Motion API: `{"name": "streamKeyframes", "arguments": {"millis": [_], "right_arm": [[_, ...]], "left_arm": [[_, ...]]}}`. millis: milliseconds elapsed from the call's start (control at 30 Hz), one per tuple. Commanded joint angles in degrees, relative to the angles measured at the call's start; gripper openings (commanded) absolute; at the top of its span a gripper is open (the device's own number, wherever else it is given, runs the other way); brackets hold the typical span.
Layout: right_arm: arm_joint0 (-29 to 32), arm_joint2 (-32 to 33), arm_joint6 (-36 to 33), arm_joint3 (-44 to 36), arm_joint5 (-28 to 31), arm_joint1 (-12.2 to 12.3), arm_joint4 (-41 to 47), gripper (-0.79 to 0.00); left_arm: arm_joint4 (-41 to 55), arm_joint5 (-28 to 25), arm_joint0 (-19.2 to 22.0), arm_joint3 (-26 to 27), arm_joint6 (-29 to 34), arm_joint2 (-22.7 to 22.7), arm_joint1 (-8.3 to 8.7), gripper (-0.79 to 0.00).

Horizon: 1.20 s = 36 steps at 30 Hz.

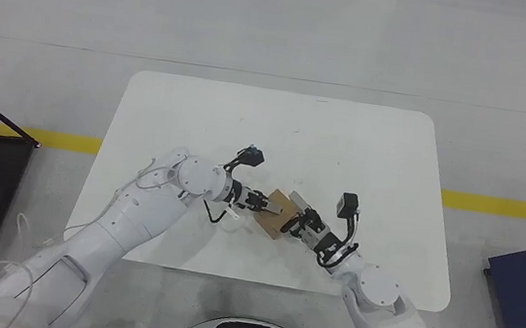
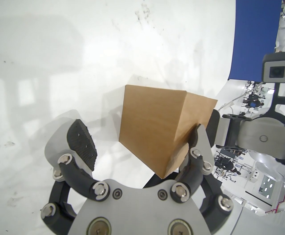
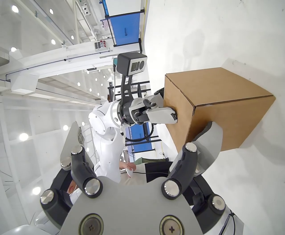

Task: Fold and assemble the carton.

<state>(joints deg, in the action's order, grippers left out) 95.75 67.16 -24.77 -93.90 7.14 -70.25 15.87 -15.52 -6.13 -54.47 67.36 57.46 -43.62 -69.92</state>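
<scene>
Carton [image 1: 276, 213]: brown, box-shaped, sitting on the white table [image 1: 365, 148] close to the near edge, about midway across and turned at an angle to the table's sides.

Left gripper [image 1: 258, 201]: standing at the carton's left side with jaws spread wide. One finger [image 2: 199, 142] is touching a carton edge, the other pad [image 2: 81, 142] is standing apart; nothing is being clamped.

Right gripper [image 1: 297, 225]: standing at the carton's right side, likewise wide open. One finger [image 3: 210, 138] is resting against a carton face, the other [image 3: 75, 135] is hanging apart, holding nothing.
</scene>
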Motion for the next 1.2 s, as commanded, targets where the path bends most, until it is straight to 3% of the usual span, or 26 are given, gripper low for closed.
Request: {"name": "streamKeyframes", "arguments": {"millis": [0, 400, 833, 1167], "right_arm": [[-0.3, -0.3, 0.0, 0.3, -0.2, 0.0, 0.0, 0.000], [-0.7, -0.5, 0.4, -0.4, 0.0, 0.0, -0.3, 0.000], [0.2, 0.6, 2.4, -2.5, -0.6, 0.3, -3.4, -0.003], [-0.3, 0.3, 3.0, 0.3, -1.2, 0.2, -2.4, -0.037]], "left_arm": [[0.7, -0.2, -0.1, -0.2, -0.2, -0.2, -0.04, 0.000], [3.9, -1.0, -1.7, 0.3, -1.0, -2.7, 0.48, 0.000], [3.8, -0.2, -3.9, 3.7, -2.2, -7.7, 2.13, 0.000], [2.7, -0.1, -4.6, 9.0, -2.1, -8.4, 2.59, 0.000]]}}
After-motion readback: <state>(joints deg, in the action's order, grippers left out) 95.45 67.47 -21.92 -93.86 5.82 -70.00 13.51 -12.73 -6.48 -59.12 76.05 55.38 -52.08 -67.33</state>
